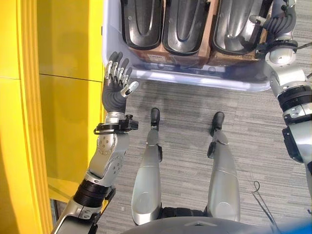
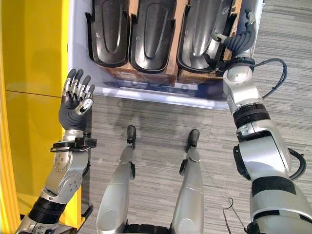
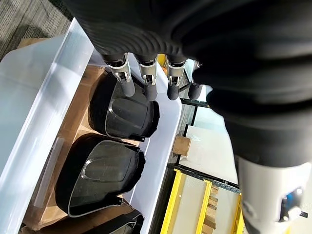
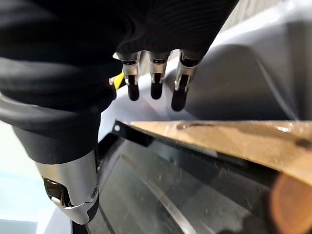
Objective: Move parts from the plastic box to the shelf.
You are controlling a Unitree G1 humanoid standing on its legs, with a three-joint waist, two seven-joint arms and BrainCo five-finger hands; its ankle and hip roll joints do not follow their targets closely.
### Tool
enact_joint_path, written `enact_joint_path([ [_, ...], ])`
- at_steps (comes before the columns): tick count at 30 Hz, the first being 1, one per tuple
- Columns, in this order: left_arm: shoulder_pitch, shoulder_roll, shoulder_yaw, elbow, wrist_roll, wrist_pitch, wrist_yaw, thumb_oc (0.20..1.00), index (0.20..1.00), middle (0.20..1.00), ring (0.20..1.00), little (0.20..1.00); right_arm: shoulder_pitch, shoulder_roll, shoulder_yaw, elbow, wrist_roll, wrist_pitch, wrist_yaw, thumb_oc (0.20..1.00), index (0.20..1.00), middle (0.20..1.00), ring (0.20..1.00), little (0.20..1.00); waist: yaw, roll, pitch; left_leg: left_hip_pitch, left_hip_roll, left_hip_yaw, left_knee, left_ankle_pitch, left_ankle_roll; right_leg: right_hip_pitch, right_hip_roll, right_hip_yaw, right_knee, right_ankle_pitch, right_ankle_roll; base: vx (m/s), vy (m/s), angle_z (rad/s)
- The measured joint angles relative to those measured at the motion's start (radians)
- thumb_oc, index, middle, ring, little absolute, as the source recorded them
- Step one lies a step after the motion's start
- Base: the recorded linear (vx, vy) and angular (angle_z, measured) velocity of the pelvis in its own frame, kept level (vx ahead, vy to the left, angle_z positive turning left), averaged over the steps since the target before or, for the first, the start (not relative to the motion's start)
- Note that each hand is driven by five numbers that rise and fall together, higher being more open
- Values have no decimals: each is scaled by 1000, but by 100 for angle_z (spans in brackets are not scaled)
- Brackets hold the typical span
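— Where are my hands?
— My left hand (image 1: 118,78) hangs with fingers spread, holding nothing, just outside the near left corner of the plastic box (image 1: 195,79). My right hand (image 2: 239,41) is inside its right end, fingers loosely extended over the rightmost part (image 2: 204,34).
— And the parts?
— Three black parts sit side by side on cardboard in the box.

Three glossy black moulded parts (image 1: 181,24) stand side by side on brown cardboard dividers inside the translucent white plastic box (image 1: 195,78). The yellow shelf (image 1: 58,97) stands just left of it.
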Motion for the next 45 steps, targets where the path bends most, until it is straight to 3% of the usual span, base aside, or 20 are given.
enact_joint_path([
  [15,-1,0,-17,-5,0,-2,2,1000,1000,1000,1000,1000,-48,10,36,79,17,-11,8,1000,1000,1000,1000,1000,12,0,0,-53,-3,-3,17,3,0,-67,-5,3,52,-16,-8,2,-1,1],
  [20,1,5,-18,-8,0,-4,2,1000,1000,1000,1000,1000,-115,19,33,167,35,-44,7,1000,1000,1000,1000,1000,19,1,0,-109,-2,-9,31,6,4,-137,-5,4,96,-28,-17,10,-2,3],
  [40,15,11,-40,-25,-36,-4,0,1000,1000,1000,1000,1000,-225,32,-118,350,376,-62,89,1000,1000,1000,1000,1000,47,4,-2,-151,-9,-31,34,19,-7,-201,-15,5,172,-62,-26,1,0,2],
  [41,16,11,-40,-25,-36,-3,-1,1000,1000,1000,1000,1000,-228,26,-117,352,382,-60,100,529,529,529,529,529,50,4,-2,-157,-9,-33,34,21,-5,-208,-15,4,176,-62,-26,1,-12,4],
  [42,16,12,-41,-25,-36,-3,-1,1000,1000,1000,1000,1000,-228,21,-117,353,382,-56,109,263,263,263,263,263,51,4,-2,-159,-9,-33,34,21,-4,-210,-15,4,178,-63,-27,1,-12,4],
  [43,19,15,-40,-25,-36,-3,-2,1000,1000,1000,1000,1000,-232,10,-81,367,377,-46,128,200,200,200,200,200,52,4,-2,-160,-9,-35,34,21,-4,-213,-15,3,184,-65,-28,-2,-12,4],
  [45,19,18,-43,-25,-36,-3,-3,1000,1000,1000,1000,1000,-249,5,-61,394,370,-37,132,200,200,200,200,200,54,4,-2,-163,-9,-37,35,21,-4,-219,-17,3,196,-76,-26,-5,-7,5],
])
